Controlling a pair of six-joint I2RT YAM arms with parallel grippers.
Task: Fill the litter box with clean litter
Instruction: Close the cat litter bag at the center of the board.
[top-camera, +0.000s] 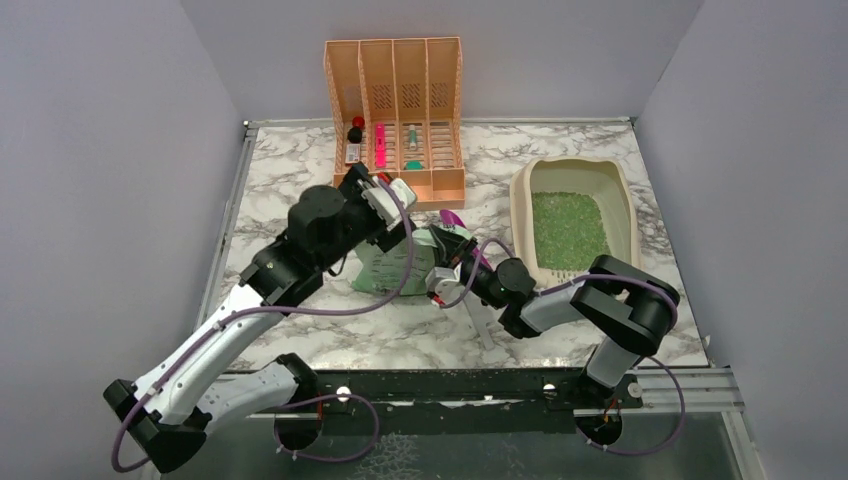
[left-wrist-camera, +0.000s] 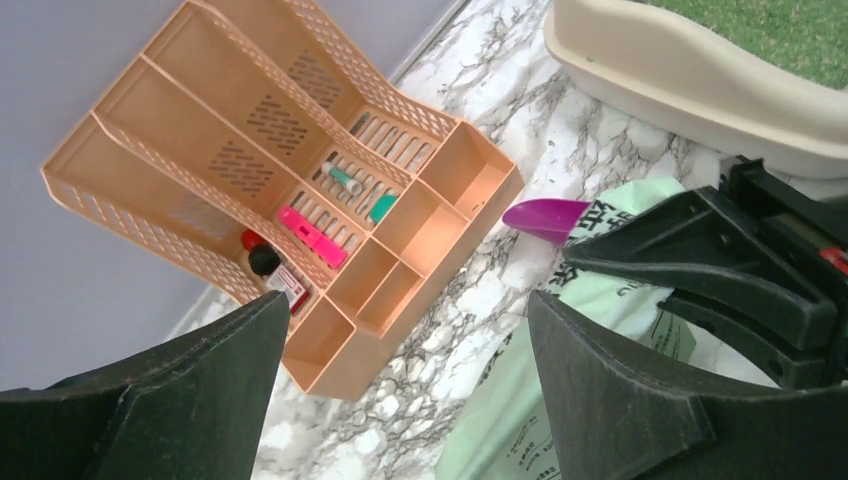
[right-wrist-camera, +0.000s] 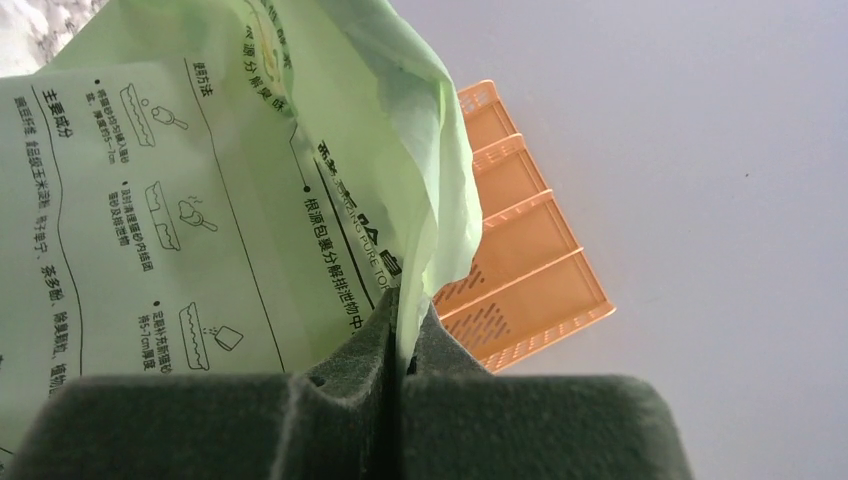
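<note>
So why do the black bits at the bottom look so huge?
Left wrist view: the left gripper sits by the lens, so it looms large; right wrist view: same for the right gripper, shut on the green printed bag; top view shows both small.

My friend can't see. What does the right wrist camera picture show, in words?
The right gripper is pinched shut on a fold of a pale green printed bag that fills the left side. Behind it, a peach slatted organizer shows against a grey wall.

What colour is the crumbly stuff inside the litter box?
Green litter in the beige box, clearest from the top view.
</note>
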